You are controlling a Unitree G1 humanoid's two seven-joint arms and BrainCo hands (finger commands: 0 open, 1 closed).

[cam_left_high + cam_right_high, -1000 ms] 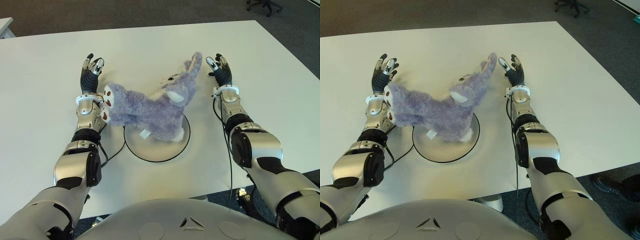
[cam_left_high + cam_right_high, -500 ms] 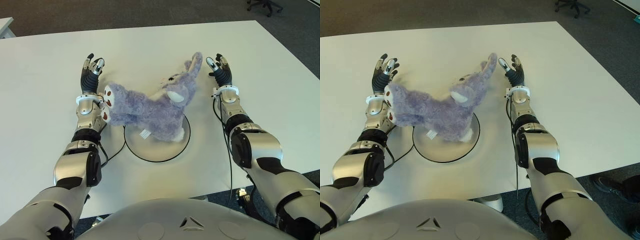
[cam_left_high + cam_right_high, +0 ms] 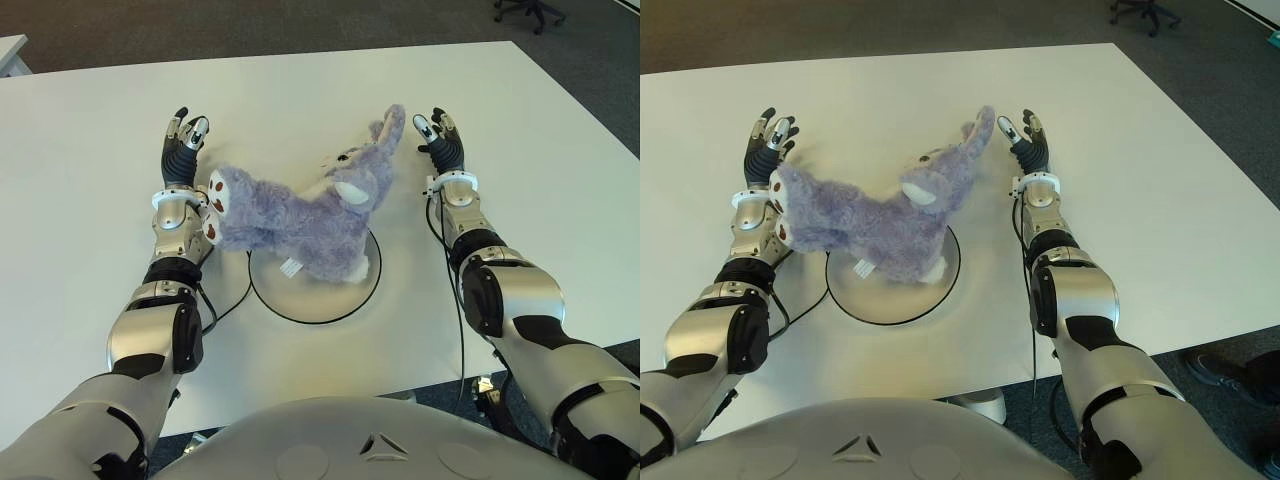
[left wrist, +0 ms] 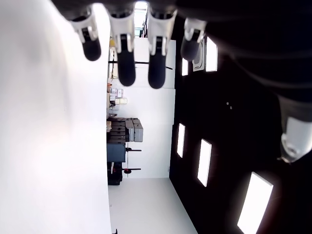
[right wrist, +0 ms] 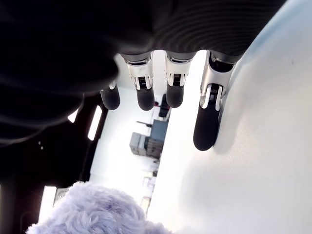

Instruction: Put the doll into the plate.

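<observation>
On the white table, a purple plush doll lies across the far half of a round white plate with a dark rim, its hindquarters overhanging the plate's left edge and its long ear raised toward the far right. Left hand, just beside the doll's spotted foot, shows its fingers extended and empty; right hand, near the ear, is likewise spread and holds nothing. The doll appears light, soft and compressible, not fragile or slippery. A two-sided hold on the thick torso should serve better than the floppy ear or legs, which would probably sag.
</observation>
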